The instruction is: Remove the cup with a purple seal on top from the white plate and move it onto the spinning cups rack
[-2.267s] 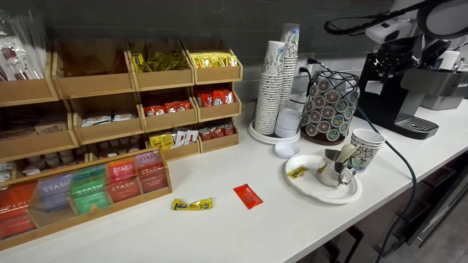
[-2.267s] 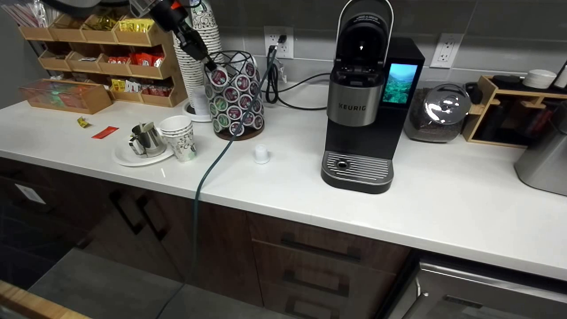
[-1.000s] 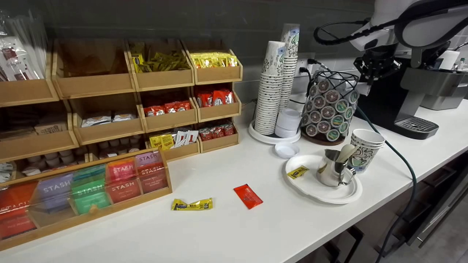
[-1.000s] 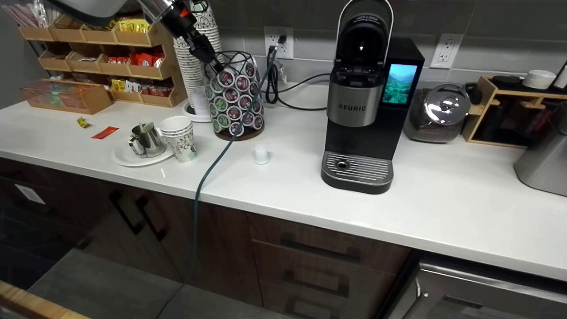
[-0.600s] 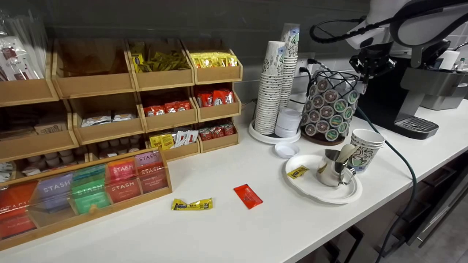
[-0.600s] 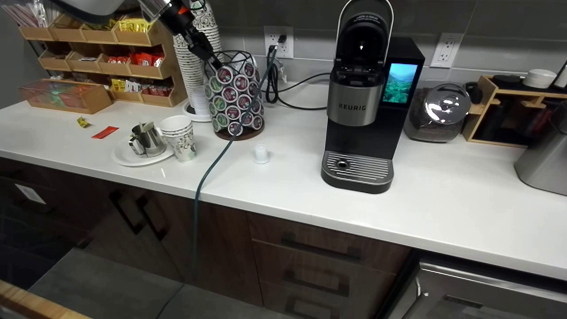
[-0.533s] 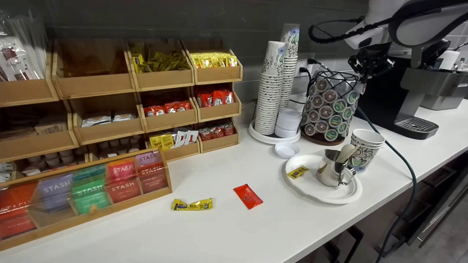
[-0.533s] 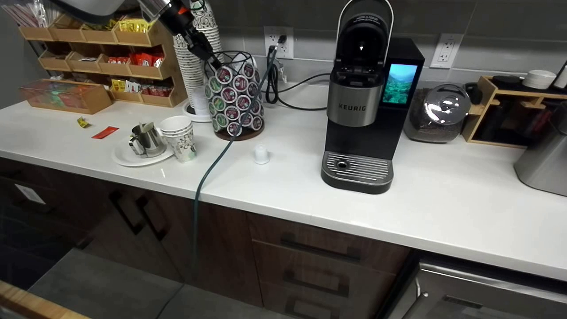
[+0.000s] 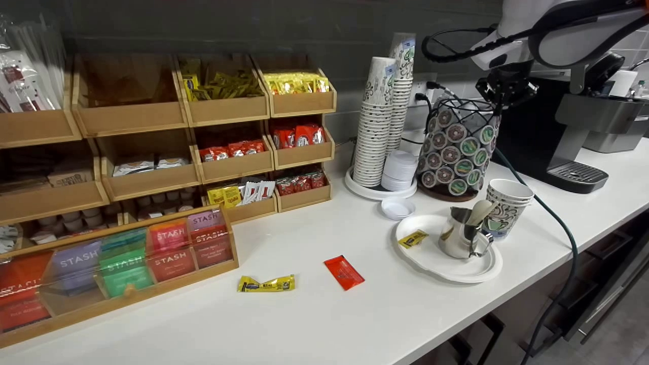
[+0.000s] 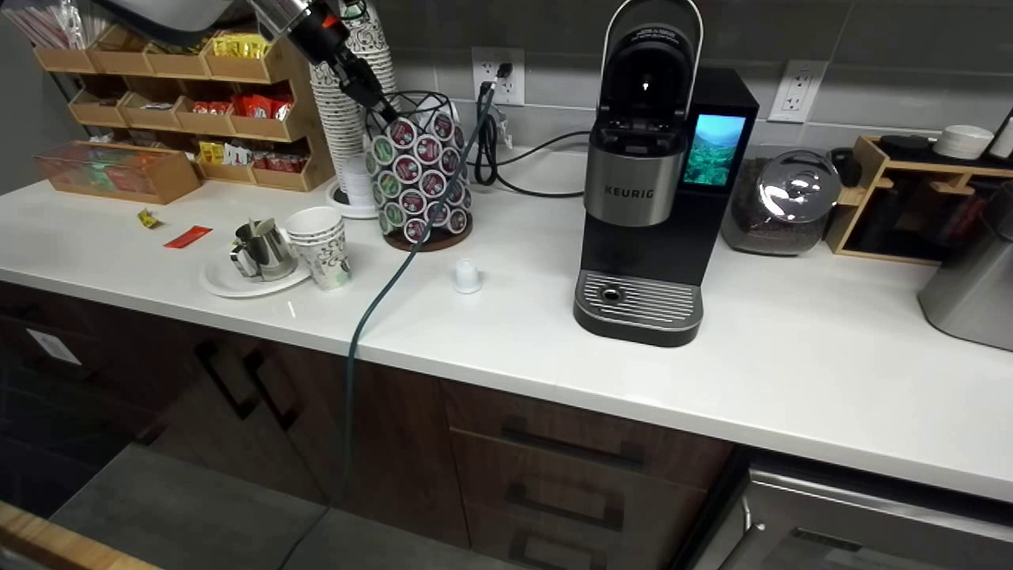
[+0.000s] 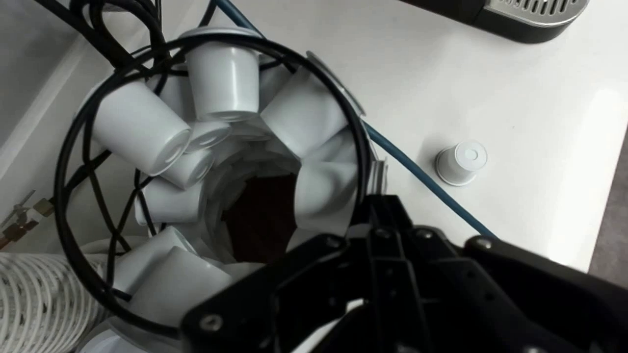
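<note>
In an exterior view, the white plastic pod with a purple foil top (image 10: pixel 402 133) lies at five o'clock from the black gripper (image 10: pixel 388 114), which seems to pinch its rim; its axis points into the black wire carousel rack (image 10: pixel 453 240).

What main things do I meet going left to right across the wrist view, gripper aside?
Paper cups → rack → loose pod → drip tray.

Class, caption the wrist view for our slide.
Gripper at the wire pod rack; one inverted pod stands beyond the cable on the counter.
</note>
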Motion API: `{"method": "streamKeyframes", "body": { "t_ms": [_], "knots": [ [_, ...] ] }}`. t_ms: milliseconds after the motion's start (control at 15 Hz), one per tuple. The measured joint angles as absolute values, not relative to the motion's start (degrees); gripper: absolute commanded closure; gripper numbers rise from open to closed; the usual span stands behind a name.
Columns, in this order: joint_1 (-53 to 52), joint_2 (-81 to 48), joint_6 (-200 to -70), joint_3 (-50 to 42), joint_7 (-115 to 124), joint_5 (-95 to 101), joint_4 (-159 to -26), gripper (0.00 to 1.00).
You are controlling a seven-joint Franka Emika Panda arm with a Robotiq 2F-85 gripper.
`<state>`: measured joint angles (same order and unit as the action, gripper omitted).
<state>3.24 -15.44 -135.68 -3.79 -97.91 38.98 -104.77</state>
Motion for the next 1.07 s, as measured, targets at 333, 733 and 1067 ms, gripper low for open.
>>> {"method": "streamKeyframes", "body": {
  "t_ms": [333,733,1067],
  "knots": [
    [3.29,-15.26,-135.65,-3.86,-96.86,38.98,-104.60,0.45],
    [3.85,-13.85,-135.44,-3.89,-95.88,38.86,-105.36,0.00],
    [3.85,-12.25,-134.21,-3.76,-95.99,37.93,-105.96,0.00]
  ]
}}
